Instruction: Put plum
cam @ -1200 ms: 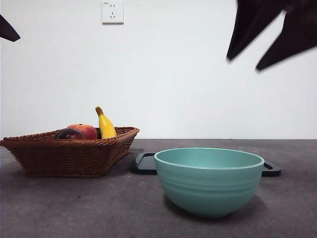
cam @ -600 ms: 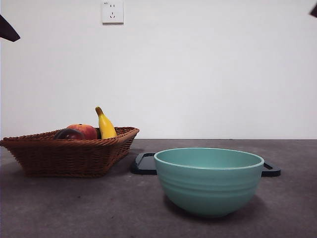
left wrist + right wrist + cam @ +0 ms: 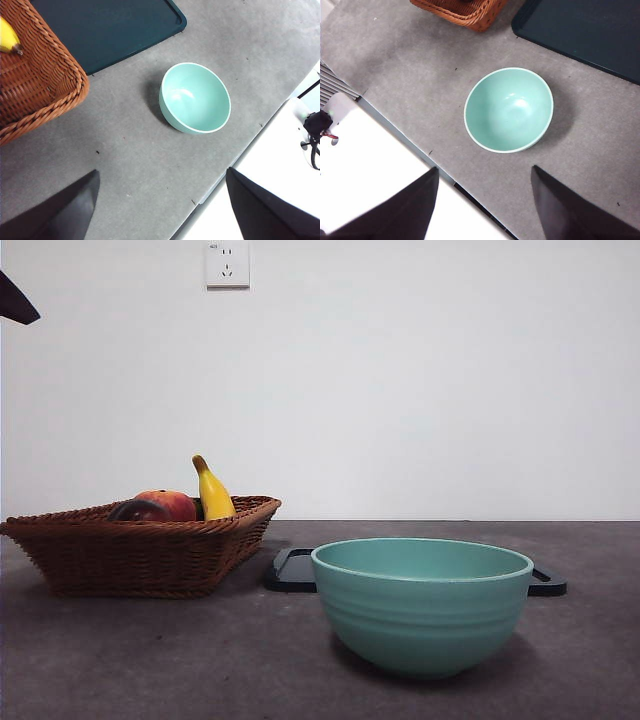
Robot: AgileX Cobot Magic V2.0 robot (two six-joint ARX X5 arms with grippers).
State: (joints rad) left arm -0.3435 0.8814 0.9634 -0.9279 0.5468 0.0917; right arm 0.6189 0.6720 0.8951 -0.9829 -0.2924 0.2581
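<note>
The plum [image 3: 137, 510] is a dark maroon round fruit lying in the wicker basket [image 3: 140, 555] at the left, beside a red-orange peach [image 3: 175, 503] and a yellow banana [image 3: 213, 492]. Neither wrist view shows the plum. High above the table's near edge, my left gripper [image 3: 160, 210] is open and empty, with the teal bowl [image 3: 196, 98] below it. My right gripper [image 3: 485, 210] hangs just as high over that bowl [image 3: 509, 110], open and holding nothing. In the front view only a black arm tip [image 3: 15, 300] shows at the top left corner.
The teal bowl [image 3: 422, 602] stands empty at front centre. Behind it lies a flat dark tray [image 3: 290, 570]. The basket's corner [image 3: 470, 12] and the tray [image 3: 590, 35] show in the right wrist view. The table's edge [image 3: 220, 180] runs close by.
The dark gripper at the front view's top right has risen out of that view. The fruit, basket and bowl have not moved.
</note>
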